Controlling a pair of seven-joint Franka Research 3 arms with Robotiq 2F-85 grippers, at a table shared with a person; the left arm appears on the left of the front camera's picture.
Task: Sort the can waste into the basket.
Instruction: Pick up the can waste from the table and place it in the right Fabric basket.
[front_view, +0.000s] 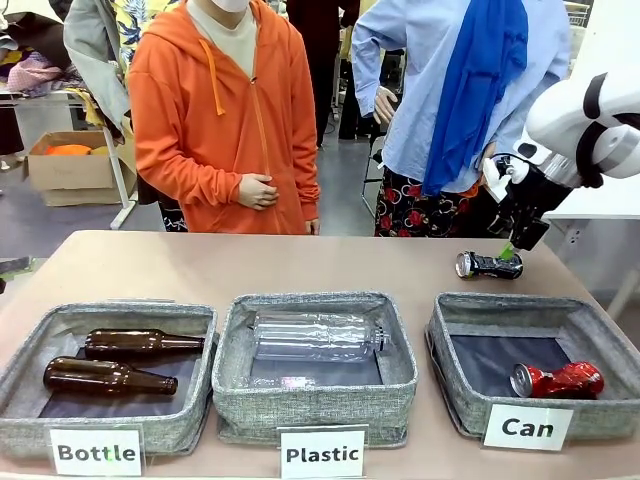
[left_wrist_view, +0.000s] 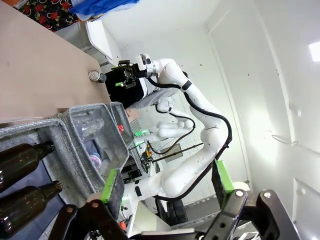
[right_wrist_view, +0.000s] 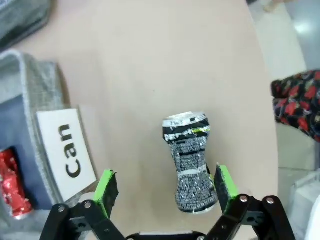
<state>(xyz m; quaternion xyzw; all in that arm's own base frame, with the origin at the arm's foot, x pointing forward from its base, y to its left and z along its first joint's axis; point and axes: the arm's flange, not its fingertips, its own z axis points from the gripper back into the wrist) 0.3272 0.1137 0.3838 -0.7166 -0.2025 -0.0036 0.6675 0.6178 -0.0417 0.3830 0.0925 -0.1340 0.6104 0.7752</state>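
A crushed black-and-silver can (front_view: 488, 265) lies on its side on the tan table behind the grey "Can" basket (front_view: 452, 312). My right gripper (front_view: 520, 238) hangs just above its right end, open. In the right wrist view the can (right_wrist_view: 189, 165) lies between the green pads, close to the right fingertip (right_wrist_view: 225, 186); the gripper (right_wrist_view: 165, 192) is not closed on it. A crushed red can (front_view: 557, 380) rests inside the basket, and it (right_wrist_view: 12, 182) shows again beside the grey wall (right_wrist_view: 47, 95). My left gripper (left_wrist_view: 167, 182) is open and empty, off to the left.
A "Plastic" bin (front_view: 232, 380) holds a clear bottle (front_view: 318, 335); a "Bottle" bin (front_view: 30, 345) holds two brown bottles (front_view: 105, 377). A person in an orange hoodie (front_view: 215, 120) stands at the far side. Bare table lies behind the bins.
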